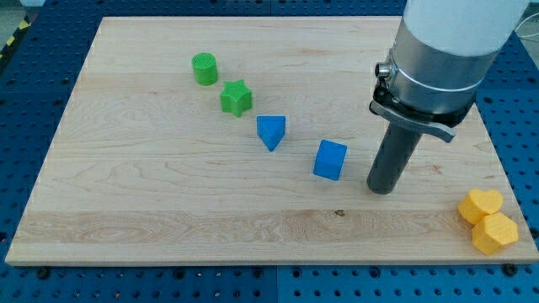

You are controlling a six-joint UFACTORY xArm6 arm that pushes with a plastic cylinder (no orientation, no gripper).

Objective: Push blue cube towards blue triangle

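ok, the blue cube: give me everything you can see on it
The blue cube is a small, solid-looking block, matte like plastic, standing on the wooden board with its top face showing and edges turned slightly off the board's. It sits right of centre, apart from the blue triangle to its upper left. My tip is just to its right, with a small gap. Nothing touches it.

- A robotics lab or test bench, not a home.
- A pale wooden table (pixel 168 185) lies on a blue perforated metal base (pixel 25 76) with a regular grid of holes.
- A grey industrial arm (pixel 442 50) stands over small plastic blocks, such as the blue cube (pixel 330 160).
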